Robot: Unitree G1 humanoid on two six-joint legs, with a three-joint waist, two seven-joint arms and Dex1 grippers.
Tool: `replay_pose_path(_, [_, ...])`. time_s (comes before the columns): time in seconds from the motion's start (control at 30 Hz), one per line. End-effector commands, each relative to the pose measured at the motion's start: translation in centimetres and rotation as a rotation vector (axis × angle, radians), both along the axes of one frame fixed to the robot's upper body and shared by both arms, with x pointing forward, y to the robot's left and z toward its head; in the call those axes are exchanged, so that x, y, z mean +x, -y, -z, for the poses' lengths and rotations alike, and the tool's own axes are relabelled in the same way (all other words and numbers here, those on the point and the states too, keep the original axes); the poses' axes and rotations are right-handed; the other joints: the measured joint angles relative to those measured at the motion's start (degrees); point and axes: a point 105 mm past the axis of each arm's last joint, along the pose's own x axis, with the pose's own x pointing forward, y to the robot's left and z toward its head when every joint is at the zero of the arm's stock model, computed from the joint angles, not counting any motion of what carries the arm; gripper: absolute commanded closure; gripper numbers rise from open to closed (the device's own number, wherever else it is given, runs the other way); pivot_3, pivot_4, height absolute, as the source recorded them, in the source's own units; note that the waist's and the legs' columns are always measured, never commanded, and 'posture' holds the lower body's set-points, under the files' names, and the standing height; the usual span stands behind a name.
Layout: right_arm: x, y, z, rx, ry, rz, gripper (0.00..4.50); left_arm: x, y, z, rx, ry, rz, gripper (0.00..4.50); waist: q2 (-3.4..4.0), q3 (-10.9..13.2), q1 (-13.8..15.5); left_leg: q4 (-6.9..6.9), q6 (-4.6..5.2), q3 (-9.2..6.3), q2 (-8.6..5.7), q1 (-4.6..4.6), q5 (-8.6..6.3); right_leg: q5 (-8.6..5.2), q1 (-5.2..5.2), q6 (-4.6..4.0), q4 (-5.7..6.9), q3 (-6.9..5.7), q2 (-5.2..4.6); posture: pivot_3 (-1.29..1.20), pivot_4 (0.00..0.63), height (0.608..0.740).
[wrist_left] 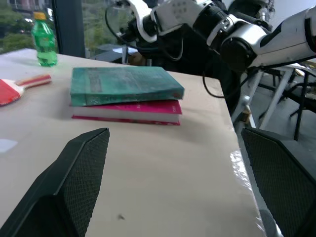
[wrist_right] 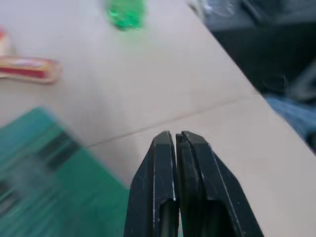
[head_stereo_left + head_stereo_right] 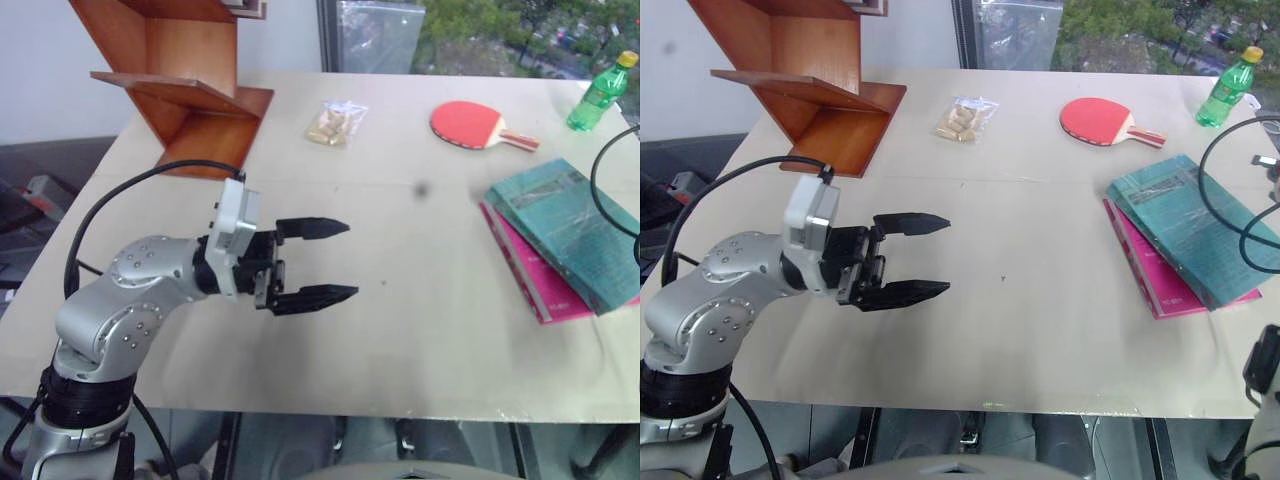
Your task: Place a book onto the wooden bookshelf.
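Table [image 3: 400,330], wooden bookshelf [image 3: 190,90] top cut off, book [image 3: 570,230] partly cropped.

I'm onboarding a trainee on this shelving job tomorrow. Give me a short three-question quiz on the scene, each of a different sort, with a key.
1. True or false: the teal book lies on top of the pink book.
2. Which gripper has its fingers spread apart? A) left gripper B) right gripper
3. Fill in: the red ______ lies between the snack bag and the green bottle.

Key: 1 true; 2 A; 3 paddle. The wooden bookshelf holds no book yet.
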Motion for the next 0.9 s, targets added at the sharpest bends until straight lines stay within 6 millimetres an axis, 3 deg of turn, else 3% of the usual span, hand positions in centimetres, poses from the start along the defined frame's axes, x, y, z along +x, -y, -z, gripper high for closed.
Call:
replay_pose_path(0.03, [0.4,0.9,0.9,0.079,-0.034,0.082,4.31,-0.1,0.2,-0.5,-0.021,0.042,-0.028,0.00,-0.01,0.00,-0.04,-0.04,0.00,0.01,0.00,0.00,0.00,0.00,0.00,0.00,-0.03,0.02,0.00,0.00,0.150,0.740])
replay_pose_path(0.17, [-0.1,1.4,3.6,0.151,-0.121,0.123,4.31,-0.2,0.2,-0.4,-0.039,0.048,-0.062,0.00,-0.02,0.01,0.16,-0.06,0.04,0.09,0.01,-0.01,-0.02,0.00,-0.01,0.00,-0.07,0.04,0.00,0.00,0.150,0.740])
replay_pose_path(0.27, [-0.2,-0.1,4.9,0.246,-0.187,0.044,4.31,0.1,-0.2,-0.5,-0.047,0.058,-0.101,0.00,-0.01,0.01,0.05,-0.05,0.06,0.17,0.02,-0.02,-0.03,0.00,-0.01,0.01,-0.07,0.06,0.00,0.00,0.150,0.740])
replay_pose_path(0.37, [-0.3,-1.9,5.1,0.315,-0.246,-0.071,4.31,0.2,-0.5,-0.6,-0.051,0.061,-0.117,0.00,0.00,0.01,-0.18,-0.04,0.06,0.24,0.09,0.04,-0.04,0.01,-0.01,0.01,-0.02,0.14,0.04,0.00,0.150,0.740])
replay_pose_path(0.5, [-1.0,-2.9,4.7,0.352,-0.280,-0.150,4.31,0.1,-0.3,-0.5,-0.055,0.059,-0.114,0.00,0.01,0.00,-0.09,-0.03,0.07,0.34,0.19,0.10,-0.04,0.01,-0.04,0.00,0.06,0.23,0.11,0.00,0.150,0.740])
replay_pose_path(0.67, [-1.6,-1.8,4.5,0.285,-0.282,-0.113,4.31,0.1,-0.1,-0.3,-0.059,0.049,-0.105,0.00,0.00,0.00,0.14,0.00,0.10,0.34,0.18,0.07,-0.06,0.02,-0.05,0.01,0.03,0.25,0.10,0.00,0.150,0.740])
replay_pose_path(0.8, [-2.1,-1.3,6.7,0.248,-0.344,-0.101,4.31,0.2,0.2,-0.3,-0.066,0.045,-0.094,0.00,0.00,0.00,0.35,0.00,0.10,0.35,0.17,0.05,-0.06,0.02,-0.06,0.01,0.02,0.24,0.10,0.00,0.150,0.740])
replay_pose_path(0.9, [-2.6,-2.1,8.6,0.247,-0.421,-0.148,4.31,0.3,0.3,-0.4,-0.068,0.046,-0.087,0.00,-0.04,-0.03,0.14,0.03,0.10,0.37,0.17,0.07,-0.06,0.02,-0.06,0.01,0.04,0.26,0.11,0.00,0.150,0.740])
